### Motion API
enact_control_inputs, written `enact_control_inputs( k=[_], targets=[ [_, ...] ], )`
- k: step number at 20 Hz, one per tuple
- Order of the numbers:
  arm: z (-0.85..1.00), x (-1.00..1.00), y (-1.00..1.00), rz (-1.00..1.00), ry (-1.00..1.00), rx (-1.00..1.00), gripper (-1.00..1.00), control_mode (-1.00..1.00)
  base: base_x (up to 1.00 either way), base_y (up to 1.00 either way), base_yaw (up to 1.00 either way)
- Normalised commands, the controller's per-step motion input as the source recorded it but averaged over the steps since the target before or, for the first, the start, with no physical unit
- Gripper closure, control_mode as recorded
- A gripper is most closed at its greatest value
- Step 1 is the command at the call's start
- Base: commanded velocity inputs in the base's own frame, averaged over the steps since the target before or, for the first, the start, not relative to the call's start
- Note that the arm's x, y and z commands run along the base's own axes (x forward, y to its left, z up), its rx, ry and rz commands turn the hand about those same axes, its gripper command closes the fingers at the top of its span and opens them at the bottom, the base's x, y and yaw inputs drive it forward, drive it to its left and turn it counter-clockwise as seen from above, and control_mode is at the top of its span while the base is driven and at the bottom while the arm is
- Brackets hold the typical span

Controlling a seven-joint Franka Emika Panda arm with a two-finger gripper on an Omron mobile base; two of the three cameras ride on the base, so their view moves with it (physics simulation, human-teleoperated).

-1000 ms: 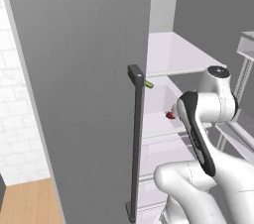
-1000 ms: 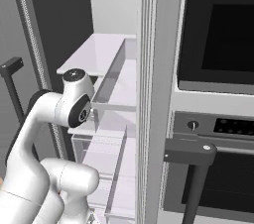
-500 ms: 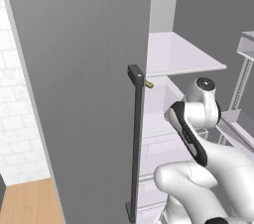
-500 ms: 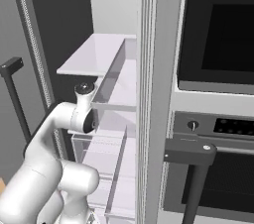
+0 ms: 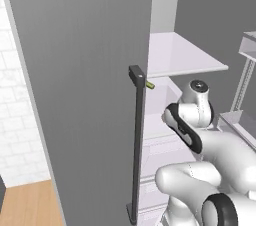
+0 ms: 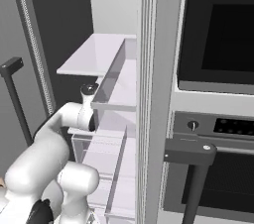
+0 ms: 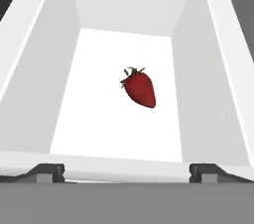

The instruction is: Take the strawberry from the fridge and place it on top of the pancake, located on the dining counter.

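Jaws spread wide, nothing between them. Hand view: gripper [image 7: 127, 171] with two dark fingertips [image 7: 47, 171] at the bottom corners; one strawberry [image 7: 140, 87] lies on the white floor of a walled fridge compartment [image 7: 99, 119], clear of the walls. Long axis diagonal: leafy cap toward far left, pointed tip toward near right.

Left base view: fridge [image 5: 90, 70] door open, one dark bar handle [image 5: 136, 140]; one small green piece [image 5: 150, 85] just beside the handle top; arm reaches into the shelves.

Right base view: black oven [image 6: 218, 69] to the fridge's right.
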Motion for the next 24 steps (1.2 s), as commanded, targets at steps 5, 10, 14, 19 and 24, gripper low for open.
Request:
enact_control_inputs(
  k=[5, 10, 14, 19, 24],
  targets=[
    [-0.12, 0.08, -0.06, 0.0, 0.03, 0.0, -1.0, -1.0, 0.0, 0.0, 0.0],
    [-0.19, 0.14, -0.04, 0.0, 0.01, 0.0, -1.0, -1.0, 0.0, 0.0, 0.0],
    [-0.21, 0.18, 0.0, 0.0, 0.0, 0.0, -1.0, -1.0, 0.0, 0.0, 0.0],
    [-0.16, 0.23, -0.04, 0.0, 0.0, 0.0, -1.0, -1.0, 0.0, 0.0, 0.0],
    [-0.13, 0.25, -0.1, 0.0, 0.01, 0.0, -1.0, -1.0, 0.0, 0.0, 0.0]
  ],
)
